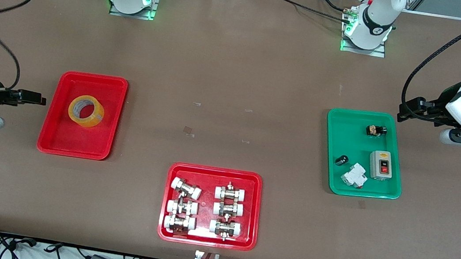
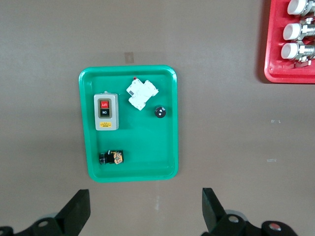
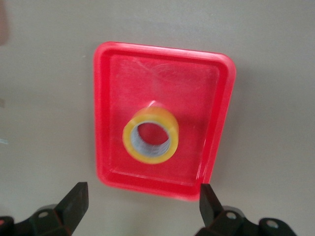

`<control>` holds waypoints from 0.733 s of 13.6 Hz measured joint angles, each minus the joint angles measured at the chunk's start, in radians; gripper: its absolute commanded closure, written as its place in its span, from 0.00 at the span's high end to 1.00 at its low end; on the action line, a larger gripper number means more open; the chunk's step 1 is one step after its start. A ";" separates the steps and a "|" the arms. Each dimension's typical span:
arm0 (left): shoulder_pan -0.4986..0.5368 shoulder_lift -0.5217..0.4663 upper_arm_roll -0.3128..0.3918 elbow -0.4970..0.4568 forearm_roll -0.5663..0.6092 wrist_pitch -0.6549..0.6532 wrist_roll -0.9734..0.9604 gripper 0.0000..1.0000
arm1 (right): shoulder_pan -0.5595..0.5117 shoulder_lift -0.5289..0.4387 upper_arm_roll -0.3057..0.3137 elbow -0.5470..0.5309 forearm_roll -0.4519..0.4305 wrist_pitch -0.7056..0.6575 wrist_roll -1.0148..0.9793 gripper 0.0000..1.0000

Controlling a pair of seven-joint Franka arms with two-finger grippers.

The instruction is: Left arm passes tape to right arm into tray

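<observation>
The tape (image 1: 86,111), a translucent yellow roll with a pale core, lies on its side in the plain red tray (image 1: 59,136) toward the right arm's end of the table. My right gripper (image 1: 40,99) is open and empty, over the bare table beside that tray. In the right wrist view the tape (image 3: 150,135) sits in the middle of the tray (image 3: 197,88), clear of the open gripper (image 3: 142,209). My left gripper (image 1: 404,111) is open and empty, over the table beside the green tray; it also shows open in the left wrist view (image 2: 146,211).
A green tray (image 1: 355,132) toward the left arm's end holds a grey switch box (image 1: 380,165), a white breaker (image 1: 354,175) and small black parts; it also shows in the left wrist view (image 2: 147,147). A red tray of white-capped fittings (image 1: 216,171) lies nearest the front camera.
</observation>
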 measured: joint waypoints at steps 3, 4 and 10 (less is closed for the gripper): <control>-0.002 0.001 -0.003 0.000 0.020 0.008 0.003 1.00 | 0.067 -0.053 0.001 0.069 -0.015 -0.122 0.152 1.00; -0.003 0.001 -0.004 0.000 0.033 0.012 0.003 1.00 | 0.076 -0.058 0.001 0.101 -0.019 -0.133 0.164 1.00; -0.007 0.001 -0.019 -0.001 0.042 0.013 0.004 1.00 | 0.068 -0.051 -0.013 0.175 -0.054 -0.038 0.167 1.00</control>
